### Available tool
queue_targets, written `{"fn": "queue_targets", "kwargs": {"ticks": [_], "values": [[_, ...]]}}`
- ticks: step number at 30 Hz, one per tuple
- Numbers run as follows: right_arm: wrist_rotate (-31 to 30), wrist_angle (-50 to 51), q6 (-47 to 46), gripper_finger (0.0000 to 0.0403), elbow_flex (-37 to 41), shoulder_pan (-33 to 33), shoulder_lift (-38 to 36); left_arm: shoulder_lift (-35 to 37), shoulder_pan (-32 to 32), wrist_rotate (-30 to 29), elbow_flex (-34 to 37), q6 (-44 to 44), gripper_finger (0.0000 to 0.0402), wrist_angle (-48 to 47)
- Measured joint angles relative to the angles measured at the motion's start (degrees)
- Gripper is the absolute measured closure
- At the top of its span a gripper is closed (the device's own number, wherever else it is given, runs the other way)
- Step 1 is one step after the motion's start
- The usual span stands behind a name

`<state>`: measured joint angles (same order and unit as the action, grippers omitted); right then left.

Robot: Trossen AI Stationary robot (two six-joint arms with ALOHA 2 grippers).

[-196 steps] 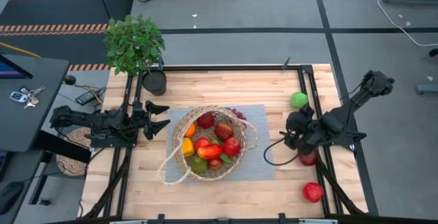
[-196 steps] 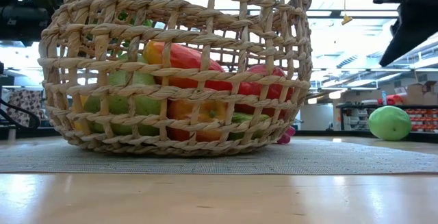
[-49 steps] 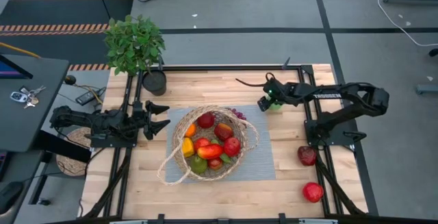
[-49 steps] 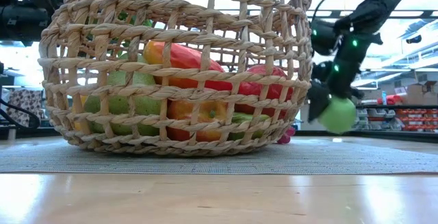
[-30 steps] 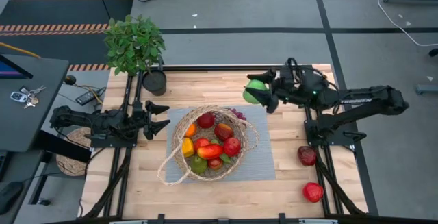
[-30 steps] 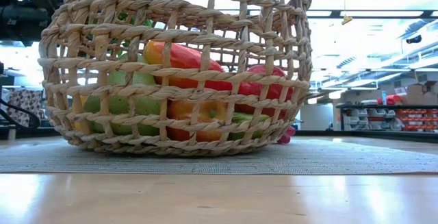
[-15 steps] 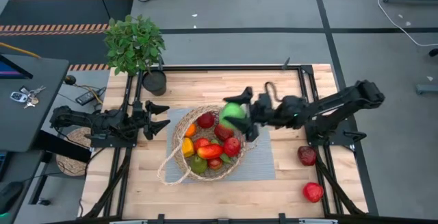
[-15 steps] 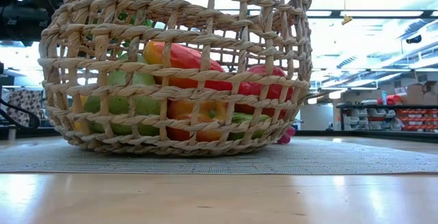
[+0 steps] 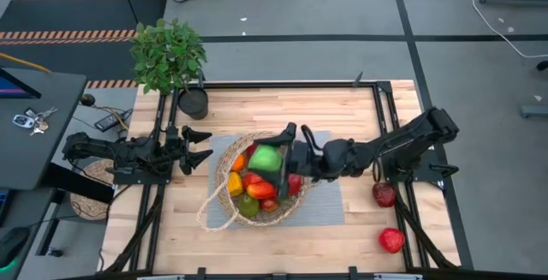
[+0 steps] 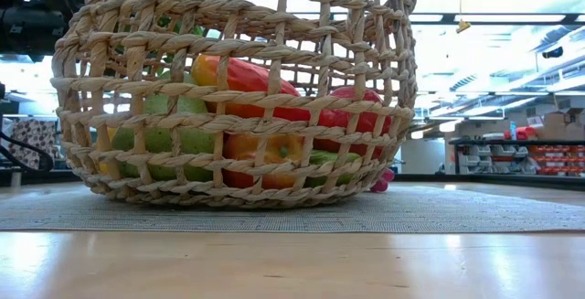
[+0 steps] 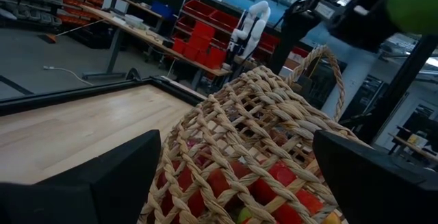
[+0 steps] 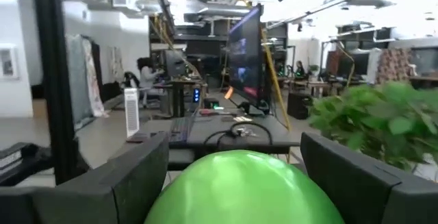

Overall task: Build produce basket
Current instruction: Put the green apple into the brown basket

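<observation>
I had the right claw [image 9: 276, 159] clenched around the green apple [image 9: 265, 158] at mid-frame, above the basket [image 9: 224, 210]. It looked light, hard and slick, best pinched across its middle. My left claw [image 9: 199, 145] waited released, left of centre.

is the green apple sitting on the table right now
No, the right gripper holds the green apple in its fingers over the basket.

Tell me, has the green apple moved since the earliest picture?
Yes. The right gripper carried the green apple from the table's right side to above the basket.
</observation>
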<state>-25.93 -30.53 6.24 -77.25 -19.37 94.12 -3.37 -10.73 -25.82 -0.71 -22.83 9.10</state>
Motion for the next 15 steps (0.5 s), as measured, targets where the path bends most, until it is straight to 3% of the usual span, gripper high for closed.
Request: {"fn": "queue_targets", "kwargs": {"ticks": [7, 15], "values": [[0.0, 7.1, 8.8, 0.0073, -5.1, -1.3, 4.9, 0.0, 0.0, 0.0, 0.0, 0.0, 0.0012, 0.0], [-1.4, 10.3, 39.1, 0.0073, -5.1, -2.3, 7.4, 0.0, 0.0, 0.0, 0.0, 0.0, 0.0012, 0.0]]}}
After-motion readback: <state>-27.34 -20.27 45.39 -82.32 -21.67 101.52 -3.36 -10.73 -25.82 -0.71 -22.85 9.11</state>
